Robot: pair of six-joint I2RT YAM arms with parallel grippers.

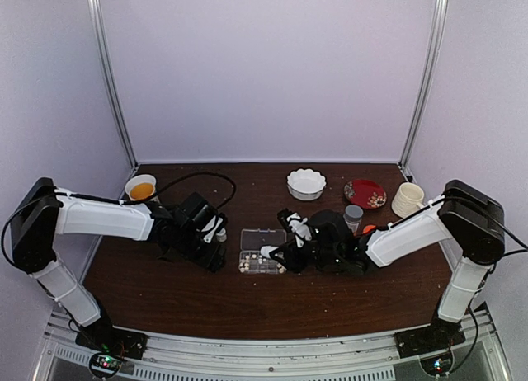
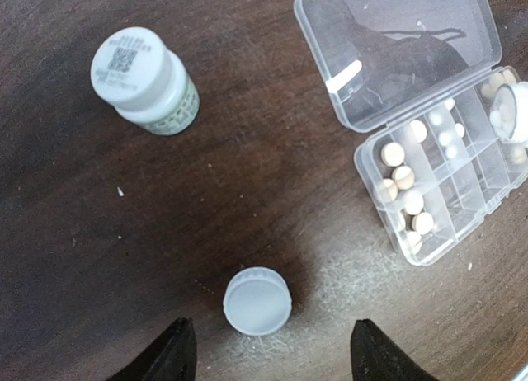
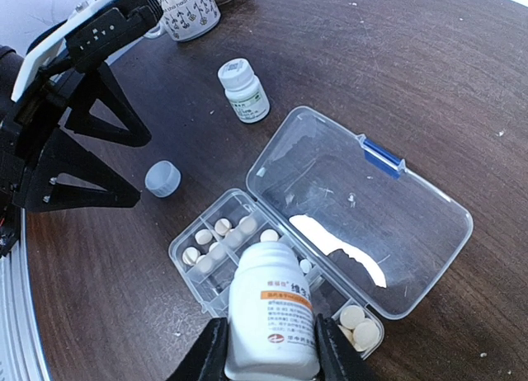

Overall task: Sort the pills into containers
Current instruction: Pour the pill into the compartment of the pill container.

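The clear container [image 1: 261, 251] lies open mid-table, its lid [image 3: 363, 208] folded back. Pale round pills [image 2: 404, 176] fill several compartments [image 3: 223, 227]. My right gripper [image 3: 272, 352] is shut on an uncapped white bottle [image 3: 272, 315], tipped with its mouth over the container's compartments [image 2: 450, 183]. My left gripper [image 2: 271, 336] is open, hovering just above a loose white cap [image 2: 257, 301] that lies on the table left of the container, touching nothing. A second white bottle [image 2: 147, 80], capped, stands upright farther off.
At the back of the table stand a cup of orange liquid [image 1: 141, 186], a white scalloped bowl [image 1: 306, 183], a red plate [image 1: 365, 193] and a cream cup [image 1: 407, 199]. A grey-capped bottle [image 1: 354, 217] stands behind my right arm.
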